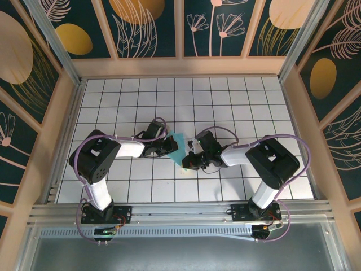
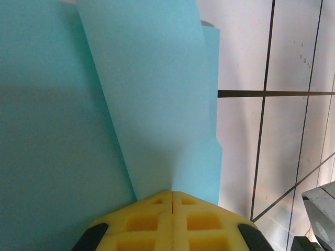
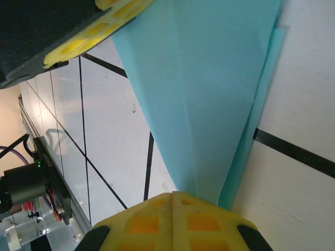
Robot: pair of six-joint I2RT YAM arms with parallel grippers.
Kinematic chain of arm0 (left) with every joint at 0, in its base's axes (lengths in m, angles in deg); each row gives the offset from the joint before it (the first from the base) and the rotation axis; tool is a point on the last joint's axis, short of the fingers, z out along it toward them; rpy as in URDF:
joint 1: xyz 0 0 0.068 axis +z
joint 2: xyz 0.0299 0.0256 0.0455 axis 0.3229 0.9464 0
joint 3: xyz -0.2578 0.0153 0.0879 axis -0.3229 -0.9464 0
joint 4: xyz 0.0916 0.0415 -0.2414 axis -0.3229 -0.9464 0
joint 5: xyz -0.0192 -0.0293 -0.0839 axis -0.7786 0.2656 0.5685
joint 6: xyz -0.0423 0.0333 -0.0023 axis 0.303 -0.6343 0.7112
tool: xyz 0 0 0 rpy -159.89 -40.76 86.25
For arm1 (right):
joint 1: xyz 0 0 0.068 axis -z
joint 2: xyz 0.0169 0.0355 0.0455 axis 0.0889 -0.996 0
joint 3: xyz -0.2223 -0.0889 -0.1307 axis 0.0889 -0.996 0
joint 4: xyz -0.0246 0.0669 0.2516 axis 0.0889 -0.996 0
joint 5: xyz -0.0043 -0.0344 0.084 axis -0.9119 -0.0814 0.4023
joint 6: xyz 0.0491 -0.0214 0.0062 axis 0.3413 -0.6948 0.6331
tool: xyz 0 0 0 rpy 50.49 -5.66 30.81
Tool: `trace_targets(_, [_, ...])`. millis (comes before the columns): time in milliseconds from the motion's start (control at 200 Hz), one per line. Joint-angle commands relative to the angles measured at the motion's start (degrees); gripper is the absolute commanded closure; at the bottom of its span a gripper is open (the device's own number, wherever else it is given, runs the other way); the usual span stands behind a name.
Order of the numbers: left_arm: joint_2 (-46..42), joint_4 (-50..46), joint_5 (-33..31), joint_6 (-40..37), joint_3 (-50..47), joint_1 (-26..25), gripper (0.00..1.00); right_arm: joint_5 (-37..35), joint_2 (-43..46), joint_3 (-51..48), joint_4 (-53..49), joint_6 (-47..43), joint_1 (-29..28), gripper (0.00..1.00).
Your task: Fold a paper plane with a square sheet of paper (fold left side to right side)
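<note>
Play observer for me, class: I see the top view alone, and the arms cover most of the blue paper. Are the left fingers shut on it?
Observer: Yes. In the left wrist view the left fingers are shut on the paper.
Operator: And the right?
Observer: The right fingers are shut on its narrow end.
Operator: Is it folded yet?
Observer: Yes. The right wrist view shows layers tapering to that end, with a crease down the middle.
</note>
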Motion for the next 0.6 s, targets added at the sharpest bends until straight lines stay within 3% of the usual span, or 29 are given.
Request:
trace_targets(0, [2.47,-4.45,-2.47,-1.14,-0.75,-0.21,1.00,-1.60,0.14,-0.59,-3.15,-1.02,-0.53,1.00])
trace_targets(596, [2.76,-4.49,-2.47,-1.11,-0.61,-0.15,1.00,-1.51,-0.14,-0.99,-4.34,-1.11,-1.43,1.00])
